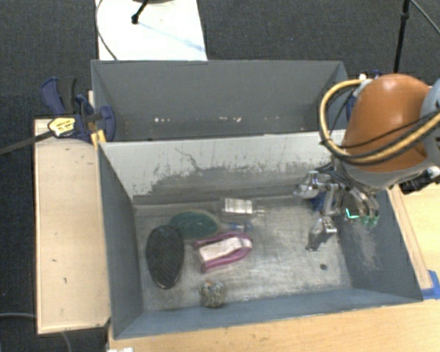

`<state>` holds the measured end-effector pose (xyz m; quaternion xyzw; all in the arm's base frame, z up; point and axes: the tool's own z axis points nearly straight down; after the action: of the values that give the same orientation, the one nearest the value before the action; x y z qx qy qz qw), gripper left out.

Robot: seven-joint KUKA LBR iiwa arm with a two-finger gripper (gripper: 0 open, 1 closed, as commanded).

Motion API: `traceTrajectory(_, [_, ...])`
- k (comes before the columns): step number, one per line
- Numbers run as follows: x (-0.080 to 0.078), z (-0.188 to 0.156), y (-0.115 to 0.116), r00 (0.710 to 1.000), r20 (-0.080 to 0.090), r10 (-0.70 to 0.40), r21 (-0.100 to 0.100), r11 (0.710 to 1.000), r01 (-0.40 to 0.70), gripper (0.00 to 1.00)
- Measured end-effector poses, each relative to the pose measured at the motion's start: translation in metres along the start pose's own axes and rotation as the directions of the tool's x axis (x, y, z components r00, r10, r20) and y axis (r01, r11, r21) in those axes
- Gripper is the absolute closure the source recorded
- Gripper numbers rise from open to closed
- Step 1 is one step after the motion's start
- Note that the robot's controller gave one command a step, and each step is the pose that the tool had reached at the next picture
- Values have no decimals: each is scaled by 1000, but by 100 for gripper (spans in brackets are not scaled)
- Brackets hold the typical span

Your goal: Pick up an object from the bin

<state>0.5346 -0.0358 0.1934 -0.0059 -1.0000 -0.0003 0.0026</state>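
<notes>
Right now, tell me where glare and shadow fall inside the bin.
Camera view: the light is soft, with no hard shadows. The small silvery wrapped piece by the back wall catches the brightest glare, and the white-and-pink packet shines too. The black oval pad reads dark, so its surface is hard to make out. The grey metal bin is paler mid-floor and dimmer near the gripper.

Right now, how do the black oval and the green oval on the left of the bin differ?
The black oval is larger and near black, while the green oval is smaller and dark teal. The black oval lies lengthwise, pointing toward the near wall of the bin. The green oval lies crosswise, closer to the back wall. Both are flattish, rounded shapes lying on the left of the floor.
</notes>
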Motion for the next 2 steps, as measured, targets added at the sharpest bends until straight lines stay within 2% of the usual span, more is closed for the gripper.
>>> traceTrajectory(1, [-25, 57, 66, 998, 2, 66, -3, 998, -66, 0])
traceTrajectory(2, [-36, 107, 146, 982, -4, 188, -3, 982, -188, 0])
